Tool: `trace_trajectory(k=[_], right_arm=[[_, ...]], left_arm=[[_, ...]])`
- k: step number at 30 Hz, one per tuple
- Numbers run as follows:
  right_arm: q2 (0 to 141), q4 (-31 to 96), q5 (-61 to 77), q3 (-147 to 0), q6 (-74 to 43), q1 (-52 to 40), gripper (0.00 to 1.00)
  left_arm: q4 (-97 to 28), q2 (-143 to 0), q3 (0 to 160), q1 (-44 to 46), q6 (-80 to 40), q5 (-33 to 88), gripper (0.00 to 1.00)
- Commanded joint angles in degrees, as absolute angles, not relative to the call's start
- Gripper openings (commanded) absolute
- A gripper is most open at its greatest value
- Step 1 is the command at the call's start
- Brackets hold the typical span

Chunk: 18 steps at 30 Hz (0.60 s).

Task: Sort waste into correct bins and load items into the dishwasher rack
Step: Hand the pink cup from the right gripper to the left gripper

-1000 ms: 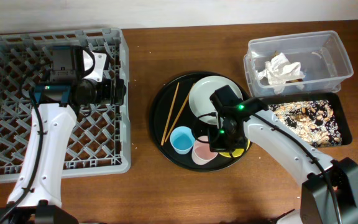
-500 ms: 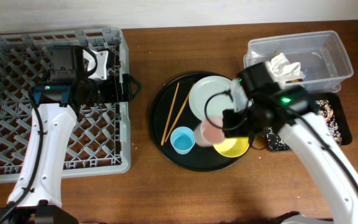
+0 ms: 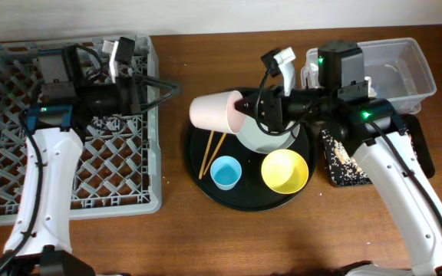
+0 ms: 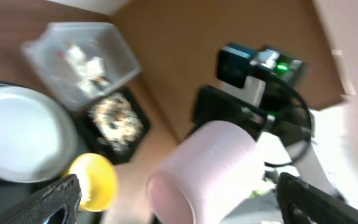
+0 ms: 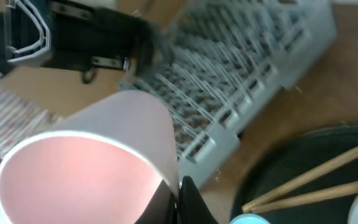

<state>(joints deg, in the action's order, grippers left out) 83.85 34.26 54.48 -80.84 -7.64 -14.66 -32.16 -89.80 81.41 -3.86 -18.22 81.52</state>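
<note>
The rack (image 3: 21,176) sits at 9 o'clock on the desk (image 3: 206,238). The left pincer (image 3: 162,90) hangs over the rack's right edge. It is wide open and holds nothing. Just to its right, the pink cup (image 3: 213,113) lies on its side in the air, above the 10 o'clock edge of the round tray (image 3: 244,201). The right pincer (image 3: 240,116) is clamped on the cup's rim.

On the round tray, the chopsticks (image 3: 212,146) lie at 9 o'clock, the blue cup (image 3: 225,172) at 7 and the yellow bowl (image 3: 285,170) at 5. The right arm hides much of the plate (image 3: 261,138) at 1 o'clock. The tub (image 3: 405,73) and the black tray (image 3: 423,153) of scraps (image 3: 338,157) sit at 3 o'clock on the desk.
</note>
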Motion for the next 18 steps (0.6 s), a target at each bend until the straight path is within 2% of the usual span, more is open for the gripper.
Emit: trace_trajectory(k=[1, 12, 18], right_arm=[[84.27, 27.40, 60.29, -81.43, -9.69, -14.59, 0.04], [92.36, 9.43, 61.54, -81.43, -19.05, -17.02, 0.04], [96.01, 0.32, 64.47, -81.43, -23.14, -19.62, 0.04]], left_arm=[[-32.16, -88.82, 82.32, -4.01, -20.34, 90.21, 0.99], [-32.18, -88.82, 82.32, -0.23, -20.38, 90.19, 0.99], [-32.16, -88.82, 82.32, 0.05, -20.38, 90.19, 0.95]])
